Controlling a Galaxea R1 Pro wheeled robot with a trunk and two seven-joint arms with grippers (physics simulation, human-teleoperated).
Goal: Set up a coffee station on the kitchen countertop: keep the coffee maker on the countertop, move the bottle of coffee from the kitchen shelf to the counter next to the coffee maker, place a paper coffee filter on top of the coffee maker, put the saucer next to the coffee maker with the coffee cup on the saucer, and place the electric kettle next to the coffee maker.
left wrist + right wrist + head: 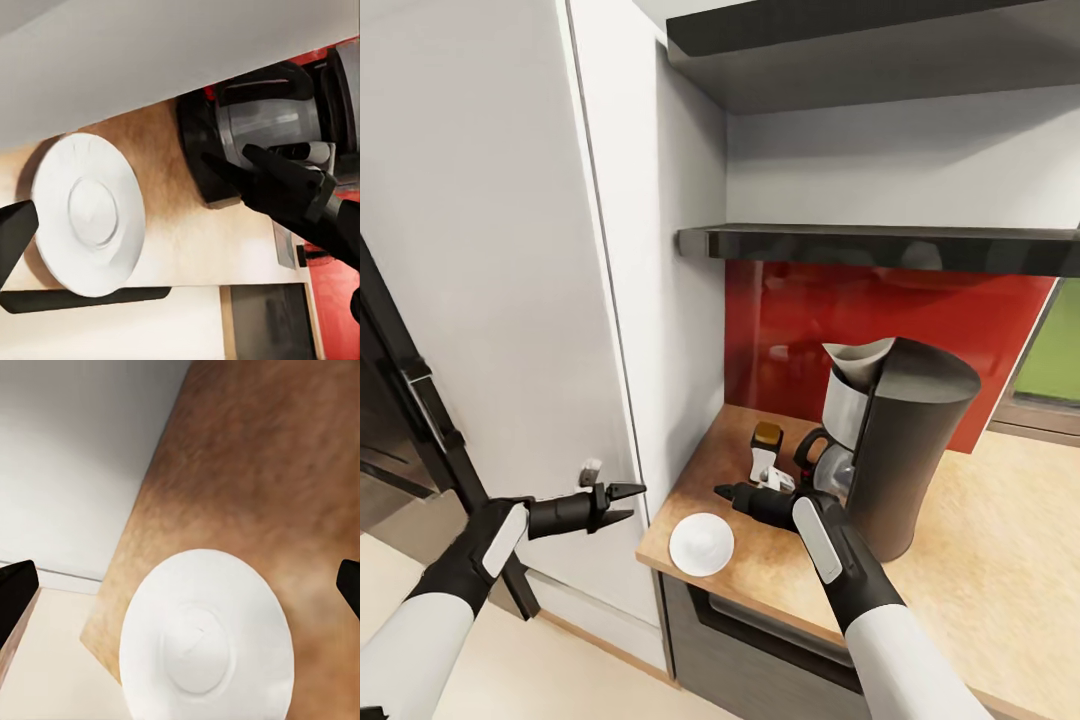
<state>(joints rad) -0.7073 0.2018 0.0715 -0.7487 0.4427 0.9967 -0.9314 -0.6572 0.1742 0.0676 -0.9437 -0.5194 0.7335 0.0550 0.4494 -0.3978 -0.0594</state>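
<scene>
The dark-grey coffee maker [905,440] stands on the light-wood kitchen countertop [990,540], with the white paper coffee filter [857,360] in its top. The bottle of coffee [766,452] stands by the glass carafe [828,466]. The white saucer [701,544] lies empty near the counter's left front corner. My right gripper [726,492] hovers open just above the saucer [206,641], its fingertips [15,600] spread wide. Left of the counter, my left gripper [622,503] hangs open, facing the saucer [90,214]. The black kitchen shelf [880,245] is bare. The coffee cup and electric kettle are out of view.
A tall white cabinet panel [500,300] rises directly left of the counter and close behind my left gripper. A red backsplash [800,320] backs the worktop. Dark cabinet fronts [760,650] sit below its edge. A second black shelf [860,50] hangs higher up.
</scene>
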